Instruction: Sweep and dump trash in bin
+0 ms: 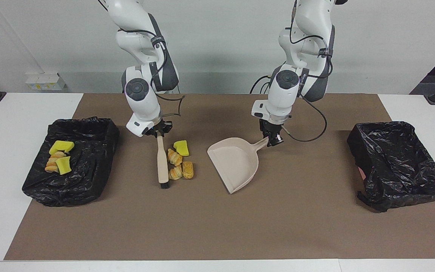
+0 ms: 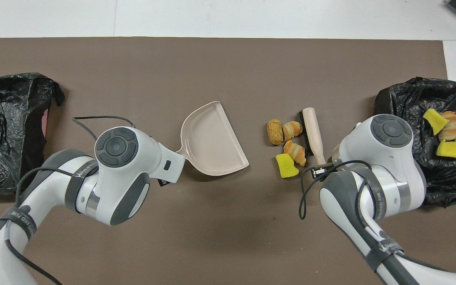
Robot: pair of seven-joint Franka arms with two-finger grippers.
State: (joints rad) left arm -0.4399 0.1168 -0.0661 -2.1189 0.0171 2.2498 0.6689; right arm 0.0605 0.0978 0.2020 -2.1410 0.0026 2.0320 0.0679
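Observation:
A pile of trash (image 1: 179, 162) lies on the brown mat: a yellow sponge chunk (image 1: 181, 147), two croissant pieces and a bread-like piece (image 1: 188, 169). My right gripper (image 1: 158, 134) is shut on the handle of the beige brush (image 1: 161, 162), whose bristles touch the mat beside the pile, on the side toward the right arm's end. My left gripper (image 1: 273, 141) is shut on the handle of the beige dustpan (image 1: 234, 162), which sits on the mat beside the pile, toward the left arm's end. In the overhead view the pile (image 2: 287, 142) lies between the brush (image 2: 314, 132) and the dustpan (image 2: 212, 138).
A black-lined bin (image 1: 89, 173) at the right arm's end holds yellow sponge chunks and croissant pieces (image 1: 59, 158). A second black-lined bin (image 1: 368, 151) stands at the left arm's end with nothing showing in it. The brown mat (image 1: 217, 226) covers the table's middle.

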